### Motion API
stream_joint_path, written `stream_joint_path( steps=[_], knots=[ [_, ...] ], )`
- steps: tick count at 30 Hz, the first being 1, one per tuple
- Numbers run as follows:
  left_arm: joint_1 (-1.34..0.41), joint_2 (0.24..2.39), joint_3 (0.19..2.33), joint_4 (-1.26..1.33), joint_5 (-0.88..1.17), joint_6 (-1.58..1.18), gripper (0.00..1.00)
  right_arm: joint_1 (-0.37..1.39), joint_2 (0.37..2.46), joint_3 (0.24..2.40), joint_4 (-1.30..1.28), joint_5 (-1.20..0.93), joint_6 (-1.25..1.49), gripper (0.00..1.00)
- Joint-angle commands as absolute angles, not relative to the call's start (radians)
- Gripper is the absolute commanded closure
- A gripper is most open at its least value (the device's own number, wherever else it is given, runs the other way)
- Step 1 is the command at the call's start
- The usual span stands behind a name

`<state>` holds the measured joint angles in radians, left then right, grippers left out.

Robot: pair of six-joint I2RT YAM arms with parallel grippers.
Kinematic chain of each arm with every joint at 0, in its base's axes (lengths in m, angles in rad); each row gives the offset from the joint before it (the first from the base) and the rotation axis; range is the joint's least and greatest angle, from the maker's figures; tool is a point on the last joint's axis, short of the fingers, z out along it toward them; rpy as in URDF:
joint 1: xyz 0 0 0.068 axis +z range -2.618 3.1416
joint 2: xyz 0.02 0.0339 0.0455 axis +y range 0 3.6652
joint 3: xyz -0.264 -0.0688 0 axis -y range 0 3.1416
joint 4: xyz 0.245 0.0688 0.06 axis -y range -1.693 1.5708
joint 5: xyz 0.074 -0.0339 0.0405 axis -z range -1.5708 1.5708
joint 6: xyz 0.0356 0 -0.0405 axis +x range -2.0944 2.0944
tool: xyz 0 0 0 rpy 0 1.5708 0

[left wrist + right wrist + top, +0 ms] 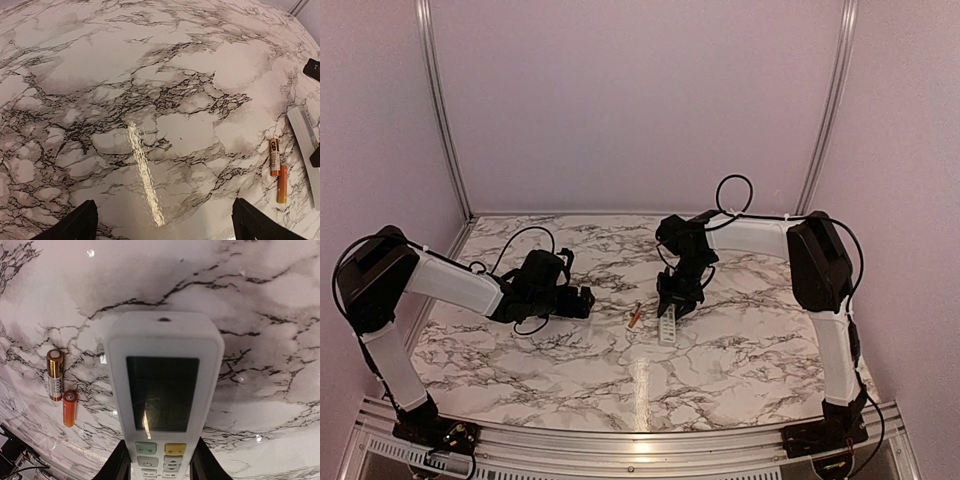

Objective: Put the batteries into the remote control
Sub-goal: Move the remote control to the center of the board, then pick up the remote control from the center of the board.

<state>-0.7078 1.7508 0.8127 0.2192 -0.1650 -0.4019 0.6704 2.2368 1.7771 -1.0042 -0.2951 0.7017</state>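
1. I see the remote control (165,390): slim, white, dark screen up, button end between the right claw's (162,462) fingers.
2. Two batteries (55,375), one copper-topped and one orange, lie close together on the bench (260,315) beside it.

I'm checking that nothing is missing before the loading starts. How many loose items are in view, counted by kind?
Batteries: 2
Remote control: 1
Total: 3
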Motion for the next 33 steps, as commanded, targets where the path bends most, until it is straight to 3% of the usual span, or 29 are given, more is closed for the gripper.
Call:
stream_joint_path(
  steps=[1, 11, 33],
  knots=[
    [-0.703, 1.78, 0.843, 0.269, -0.12, -0.383, 0.03, 0.679, 2.284, 1.787, -0.962, -0.249, 0.67, 1.0],
    [-0.703, 1.847, 0.904, 0.262, -0.086, -0.352, 0.07, 0.656, 2.227, 1.744, -0.93, -0.238, 0.655, 1.0],
    [-0.735, 2.018, 1.076, 0.061, -0.243, -0.262, 0.12, 0.589, 2.018, 1.597, -0.83, -0.143, 0.598, 1.0]
  ],
)
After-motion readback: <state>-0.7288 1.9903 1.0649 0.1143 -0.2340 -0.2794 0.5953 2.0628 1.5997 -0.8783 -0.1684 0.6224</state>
